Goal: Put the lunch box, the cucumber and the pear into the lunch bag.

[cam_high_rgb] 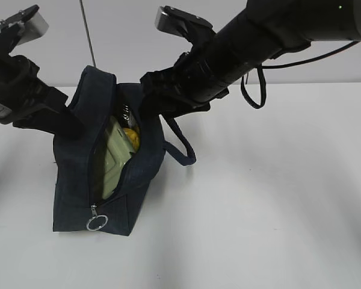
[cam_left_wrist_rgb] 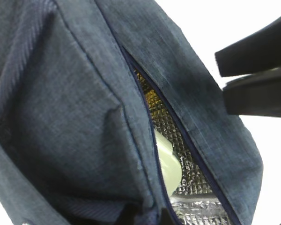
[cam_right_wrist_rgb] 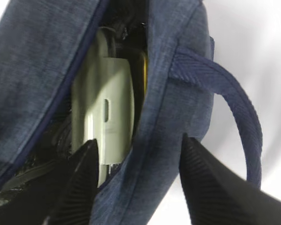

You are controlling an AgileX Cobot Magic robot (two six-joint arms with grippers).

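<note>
The navy lunch bag (cam_high_rgb: 78,180) lies unzipped on the white table. Inside it I see the lunch box (cam_high_rgb: 113,159) with its pale green lid and, behind it, a bit of the yellow pear (cam_high_rgb: 131,137). The cucumber is hidden. My left gripper (cam_high_rgb: 77,127) is shut on the bag's left wall and holds it up; in the left wrist view (cam_left_wrist_rgb: 147,216) only dark tips show, at the zipper edge. My right gripper (cam_right_wrist_rgb: 138,140) is open just above the bag's right wall (cam_right_wrist_rgb: 168,140), with neither finger (cam_right_wrist_rgb: 82,183) inside yet.
The zipper's metal ring pull (cam_high_rgb: 97,223) hangs at the bag's near end. A loop handle (cam_high_rgb: 183,150) sticks out to the right, and also shows in the right wrist view (cam_right_wrist_rgb: 241,112). Silver foil lining (cam_left_wrist_rgb: 196,206) shows in the opening. The white table (cam_high_rgb: 277,198) stretches to the right.
</note>
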